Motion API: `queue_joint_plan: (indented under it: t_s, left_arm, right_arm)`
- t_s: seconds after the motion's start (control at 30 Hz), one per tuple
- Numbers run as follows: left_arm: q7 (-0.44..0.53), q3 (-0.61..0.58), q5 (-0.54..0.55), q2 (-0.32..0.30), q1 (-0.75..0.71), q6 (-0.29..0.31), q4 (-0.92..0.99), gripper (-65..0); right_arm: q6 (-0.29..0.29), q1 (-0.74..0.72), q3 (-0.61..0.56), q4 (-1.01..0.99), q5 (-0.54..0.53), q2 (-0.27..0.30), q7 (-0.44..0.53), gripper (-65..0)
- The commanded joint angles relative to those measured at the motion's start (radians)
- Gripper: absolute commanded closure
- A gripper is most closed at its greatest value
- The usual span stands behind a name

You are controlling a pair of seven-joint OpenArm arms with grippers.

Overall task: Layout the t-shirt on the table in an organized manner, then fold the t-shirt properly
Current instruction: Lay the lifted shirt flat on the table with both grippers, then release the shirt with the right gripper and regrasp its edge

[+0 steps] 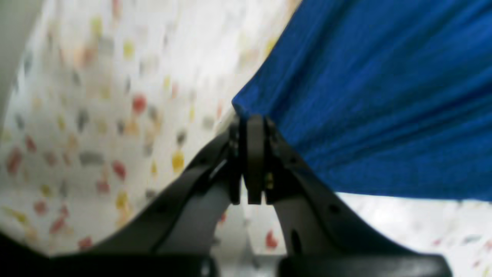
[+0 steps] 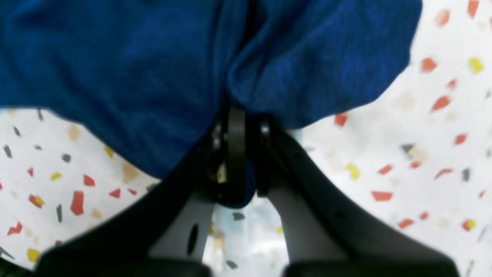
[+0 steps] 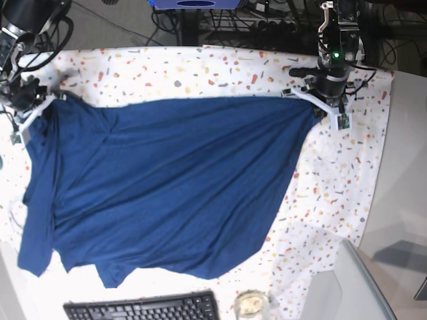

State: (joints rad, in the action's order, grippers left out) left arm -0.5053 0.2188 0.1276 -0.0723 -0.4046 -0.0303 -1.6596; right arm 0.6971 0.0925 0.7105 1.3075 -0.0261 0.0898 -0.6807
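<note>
The t-shirt (image 3: 167,187) lies spread across the speckled table (image 3: 220,70), with its far edge pulled into a nearly straight line between the two arms. The left pincer (image 1: 253,119) is closed on a corner of the blue fabric, which fans away from the grip in taut ridges. The right pincer (image 2: 240,115) is likewise clamped on a bunched fold of cloth, with a little tuft poking through behind the jaws. Holding two opposite points of the same edge apart looks like a way to stretch the garment flat before any folding, so this seems to be the laying-out stage, not the fold.

The near side is not tidy yet: the hem runs slanted and wavy toward the keyboard (image 3: 140,308), and the fabric at the right arm's side hangs in a doubled strip. Which part of the shirt each pincer holds, sleeve, shoulder or hem, I cannot tell, since the wrist views are blurred and close. In the base view both pincers are largely hidden behind their own wrists. A glass jar (image 3: 251,305) is cut off at the bottom edge.
</note>
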Motion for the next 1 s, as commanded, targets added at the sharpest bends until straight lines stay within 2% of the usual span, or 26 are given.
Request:
queue_joint_plan:
  t_s: [0.0,0.2,0.3,0.47,0.53,0.67,0.77,0.9,0.97]
  left_arm:
    - [0.037,0.018,-0.003,-0.008,0.002,-0.006,-0.014,0.0]
    - [0.037,0.021,-0.003,-0.008,-0.020,-0.006,-0.012,0.0]
    - [0.033,0.023,-0.003,-0.008,-0.020,-0.006,-0.014,0.0]
    - [0.032,0.021,-0.004,-0.008,-0.021,-0.006,-0.014,0.0]
    - [0.032,0.020,-0.004,-0.008,-0.032,-0.006,-0.014,0.0]
    - [0.032,0.018,-0.004,-0.004,-0.043,-0.006,-0.014,0.0]
    - [0.032,0.018,-0.004,-0.004,-0.053,-0.006,-0.015,0.0]
    - [0.032,0.018,-0.004,-0.004,-0.055,-0.006,-0.015,0.0]
    - [0.032,0.018,-0.004,-0.004,-0.057,-0.006,-0.014,0.0]
  right_arm:
    - [0.001,-0.007,0.007,0.004,-0.013,0.017,0.016,-0.6]
    - [0.001,-0.001,0.045,-0.013,-0.011,0.024,0.011,-0.6]
    - [0.001,0.020,0.038,-0.013,-0.011,0.061,0.009,-0.6]
    - [0.001,0.026,0.044,-0.013,-0.011,0.075,0.009,-2.0]
    - [0.001,0.026,0.044,-0.013,-0.011,0.080,0.008,-6.9]
    - [0.001,0.029,0.045,-0.006,-0.011,0.081,-0.014,-32.3]
    - [0.001,0.048,0.070,0.065,-0.011,0.089,-0.053,-45.5]
    - [0.001,0.040,0.232,0.189,-0.015,0.061,-0.026,-45.9]
    - [0.001,-0.001,0.271,0.205,-0.013,0.058,-0.004,-44.7]
